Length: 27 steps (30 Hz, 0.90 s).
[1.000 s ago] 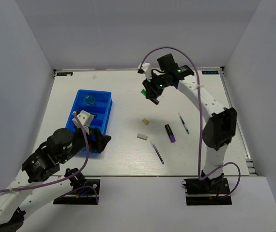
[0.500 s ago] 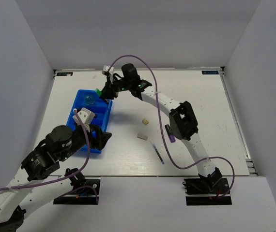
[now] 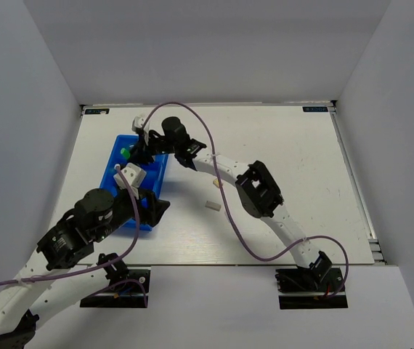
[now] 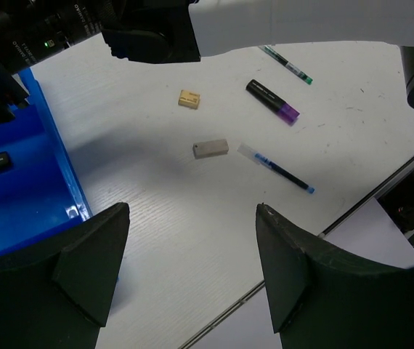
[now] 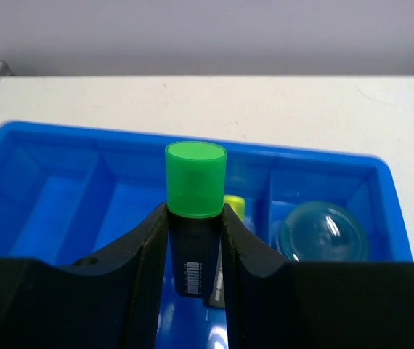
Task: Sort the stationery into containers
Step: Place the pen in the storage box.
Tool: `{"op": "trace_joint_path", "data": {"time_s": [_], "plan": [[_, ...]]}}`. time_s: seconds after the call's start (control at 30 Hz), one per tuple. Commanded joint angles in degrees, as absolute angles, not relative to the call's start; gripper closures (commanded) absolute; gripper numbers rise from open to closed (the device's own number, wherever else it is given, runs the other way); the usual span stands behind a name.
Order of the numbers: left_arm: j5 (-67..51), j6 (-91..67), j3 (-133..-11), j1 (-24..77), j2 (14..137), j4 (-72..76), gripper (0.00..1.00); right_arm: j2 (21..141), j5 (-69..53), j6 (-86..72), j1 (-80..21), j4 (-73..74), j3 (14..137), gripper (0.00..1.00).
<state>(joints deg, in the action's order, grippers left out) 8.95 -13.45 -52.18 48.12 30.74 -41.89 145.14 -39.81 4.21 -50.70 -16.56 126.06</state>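
My right gripper is shut on a black highlighter with a green cap and holds it upright over the blue tray. Below it in the tray lie a yellow-capped highlighter and the round teal jar. My left gripper is open and empty above the table beside the tray's near end. On the table lie a beige eraser, a whitish eraser, a purple-capped highlighter and a dark-blue pen.
A thin pen with a green end lies further out on the table. My right arm stretches across the table's middle above the loose items. The table's near edge runs close to the blue pen.
My right arm has swung left from the table's middle to above the blue tray, carrying the green-capped highlighter. My left arm has hardly moved.
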Motion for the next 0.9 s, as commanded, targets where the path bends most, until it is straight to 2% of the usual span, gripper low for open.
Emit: {"op": "trace_joint_path", "data": {"time_s": [0.0,0.27,0.3,0.33,0.4,0.47,0.53,0.6,0.7,0.73,0.83,0.87], "plan": [[8.09,-14.15,-51.5,48.08,31.11,-41.04,0.2,146.16,-35.95,8.95,-49.66,-19.78,125.25,1.0],[7.91,-15.11,-51.77,48.08,31.03,-41.48,0.2,144.94,-32.87,12.66,-49.31,-19.07,122.44,1.0],[8.08,-15.2,-51.68,48.08,31.2,-41.57,0.2,144.41,-34.09,12.66,-49.22,-19.25,120.52,0.93],[8.26,-15.38,-51.77,48.08,31.38,-41.75,0.2,142.93,-34.62,12.74,-49.31,-19.42,119.63,0.68],[8.09,-15.64,-51.86,48.08,31.64,-41.84,0.2,141.86,-35.76,12.83,-49.39,-19.51,117.25,0.44],[7.91,-16.17,-52.12,48.16,31.73,-41.92,0.2,140.19,-36.64,12.22,-49.31,-19.16,116.46,0.42],[7.82,-16.52,-52.38,48.08,32.08,-42.19,0.2,139.31,-36.65,11.17,-49.31,-18.64,116.37,0.42],[7.82,-16.87,-52.82,47.99,32.43,-42.45,0.2,137.73,-36.48,10.46,-49.31,-18.72,116.02,0.48],[7.73,-17.22,-53.52,48.08,32.96,-43.07,0.24,135.44,-35.77,10.02,-49.13,-18.46,115.66,0.5],[7.73,-17.23,-53.79,48.08,33.13,-43.24,0.27,134.92,-34.55,9.5,-49.04,-18.37,115.23,0.56],[7.29,-17.66,-53.79,48.08,33.66,-42.89,0.51,131.84,-31.83,8.7,-48.87,-17.14,114.87,0.73],[7.21,-17.93,-53.62,47.9,33.92,-42.8,0.61,130.62,-30.51,8.44,-48.69,-13.83,115.48,0.95]]}}
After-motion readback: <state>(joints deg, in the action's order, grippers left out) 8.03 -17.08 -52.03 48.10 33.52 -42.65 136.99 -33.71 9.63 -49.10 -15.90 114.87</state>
